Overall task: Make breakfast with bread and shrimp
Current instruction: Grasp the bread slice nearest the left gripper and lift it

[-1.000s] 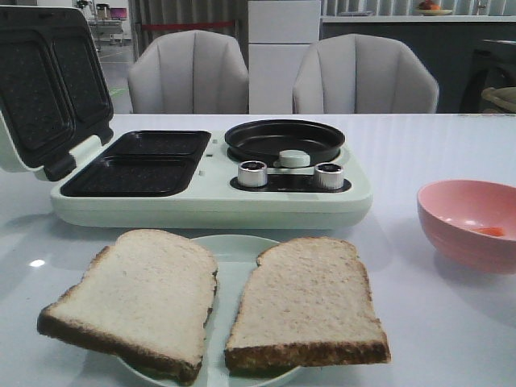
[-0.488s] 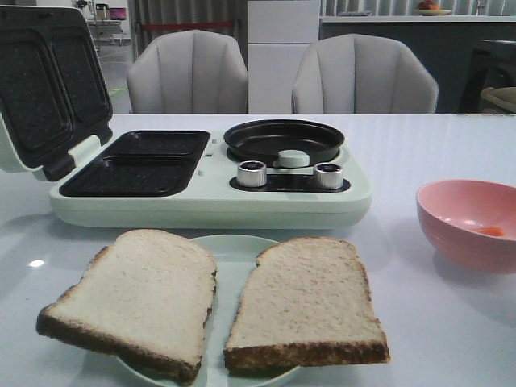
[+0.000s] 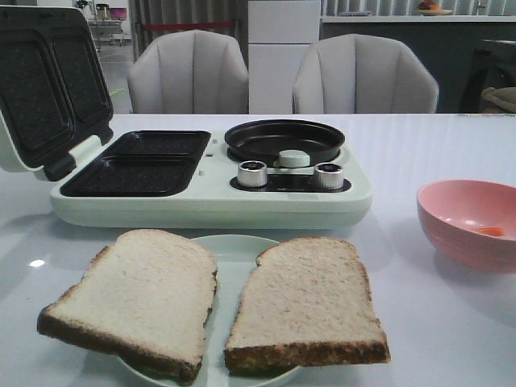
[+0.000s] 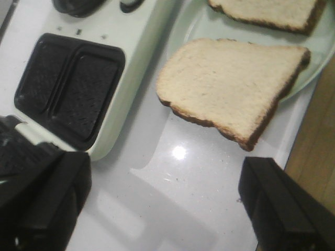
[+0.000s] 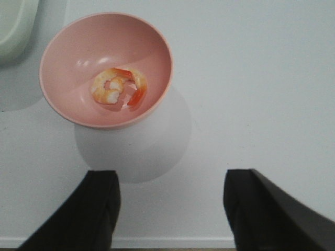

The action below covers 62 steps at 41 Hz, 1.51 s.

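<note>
Lying flat, bread (image 3: pixel 210 302) — pale, dark-crusted; shrimp (image 5: pixel 118 86) curled orange-pink; both pincers (image 4: pixel 162 201) (image 5: pixel 170 206) wide.

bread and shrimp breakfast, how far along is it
Barely started. Done: the sandwich maker stands open. In hand: nothing; the left hand and right hand are open and empty. Left: both bread slices are on the plate, and the shrimp are in the pink bowl.

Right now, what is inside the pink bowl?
The round pink bowl holds two curled orange-pink shrimp, touching, near its middle. Nothing else shows inside; the bowl floor directly beneath them is covered.
</note>
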### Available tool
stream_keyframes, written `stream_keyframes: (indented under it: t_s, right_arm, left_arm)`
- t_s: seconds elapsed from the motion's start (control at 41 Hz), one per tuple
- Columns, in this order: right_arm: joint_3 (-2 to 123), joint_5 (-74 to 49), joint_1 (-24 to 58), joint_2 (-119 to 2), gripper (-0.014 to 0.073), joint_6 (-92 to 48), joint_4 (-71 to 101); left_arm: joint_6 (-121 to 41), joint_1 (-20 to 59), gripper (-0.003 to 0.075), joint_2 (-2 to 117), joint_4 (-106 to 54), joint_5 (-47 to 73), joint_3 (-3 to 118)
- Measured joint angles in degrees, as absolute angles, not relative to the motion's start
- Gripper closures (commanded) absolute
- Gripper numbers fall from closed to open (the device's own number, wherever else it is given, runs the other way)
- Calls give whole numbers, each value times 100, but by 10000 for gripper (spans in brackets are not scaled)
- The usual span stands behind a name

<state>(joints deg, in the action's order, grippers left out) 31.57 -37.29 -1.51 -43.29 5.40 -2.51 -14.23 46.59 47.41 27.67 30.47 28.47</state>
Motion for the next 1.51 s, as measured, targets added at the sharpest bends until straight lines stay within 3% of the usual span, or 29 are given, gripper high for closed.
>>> stream_keyframes:
  t_s: [0.415,0.927,1.512]
  right_arm:
    - [3157,-3729,-151,-4329,59,540,-251]
    - [3157,-3729,-151,-4329,59,540,-251]
    - [3157,-3729,-151,-4329,59,540,-251]
  left_arm:
    - [298,5979,140,6660,5061,3040,2847]
    - [2572,6182,146,8081,7306,3108,2847]
    - [3100,6195,496,8492,7795,3373,2857]
